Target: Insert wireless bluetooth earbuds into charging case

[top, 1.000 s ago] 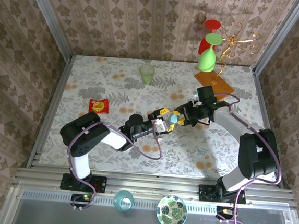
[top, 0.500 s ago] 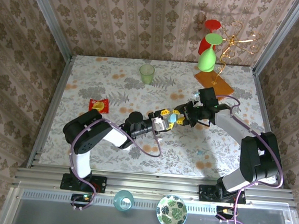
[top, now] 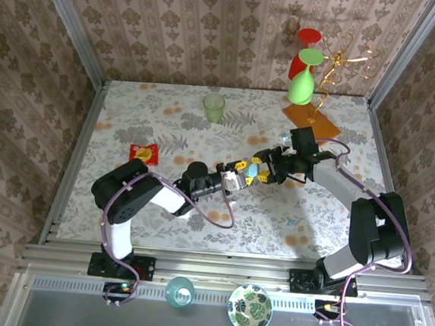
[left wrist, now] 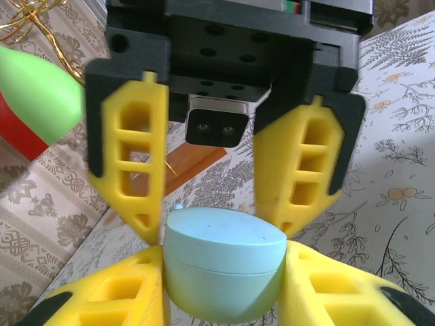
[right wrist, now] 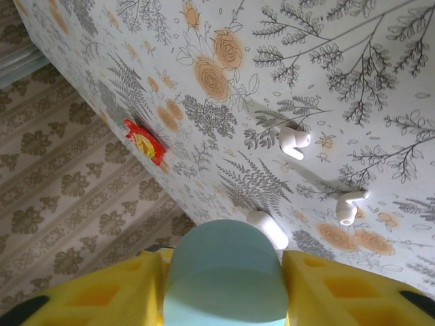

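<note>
**Left gripper**: clenched on the light blue rounded object, with a yellow finger pressed to each side of its lower half.

**Right gripper**: comes in from the opposite side. Its yellow fingers sit close against both flanks of the same object, but whether they press or stand just free cannot be told.

**Light blue rounded object**: held above the table near its middle. It has a seam line around its girth.

**Earbuds**: two white pieces lying on the floral tabletop, apart from each other. In the right wrist view one earbud is at 1 o'clock from the blue object and the other earbud at 2 o'clock.

**White rounded piece**: on the table, partly hidden behind the blue object's edge. Whether it is the charging case cannot be told.

**Red packet**: at 9 o'clock from the grippers in the top view, well apart.

**Green cup**: at 11 o'clock, upright.

**Orange mat**: at 1 o'clock, near the far right corner.
</note>
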